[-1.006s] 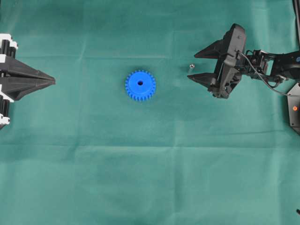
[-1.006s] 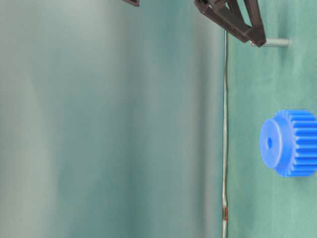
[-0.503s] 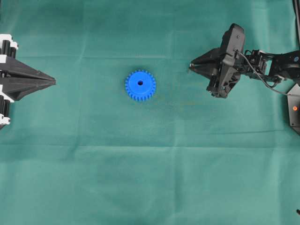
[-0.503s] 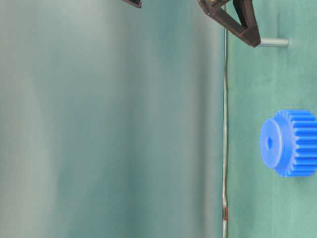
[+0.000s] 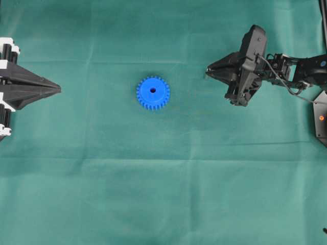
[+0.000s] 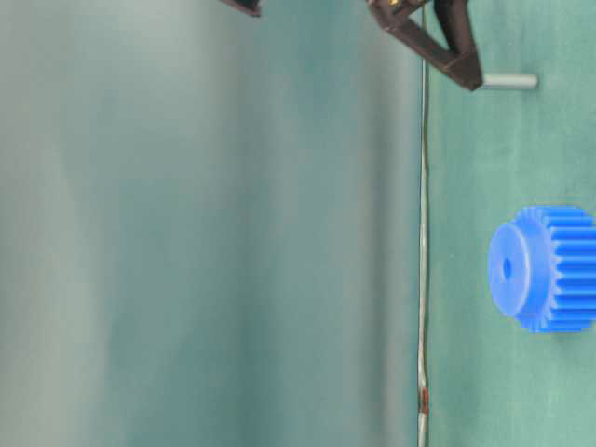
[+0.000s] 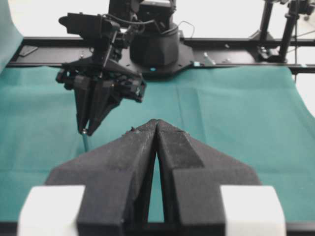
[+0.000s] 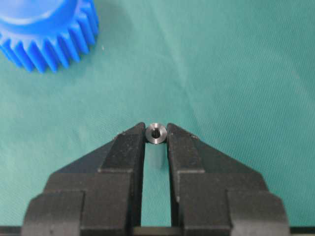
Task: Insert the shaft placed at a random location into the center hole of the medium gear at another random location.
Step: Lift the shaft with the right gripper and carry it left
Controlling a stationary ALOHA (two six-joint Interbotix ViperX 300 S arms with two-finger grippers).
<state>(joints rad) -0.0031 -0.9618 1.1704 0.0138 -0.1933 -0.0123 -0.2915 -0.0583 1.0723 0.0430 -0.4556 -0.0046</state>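
The right gripper (image 8: 156,142) has its fingers clamped on the shaft (image 8: 156,132), upper right in the overhead view; whether it rests on the green bench (image 5: 163,194) seems unclear. The medium gear (image 5: 153,93) lies centre-left. The left gripper (image 7: 156,125) has its fingers together.

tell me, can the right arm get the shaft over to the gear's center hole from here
Probably yes: the right end effector is shut on the shaft, and only bare green cloth lies between it and the medium gear, whose center hole faces up uncovered.
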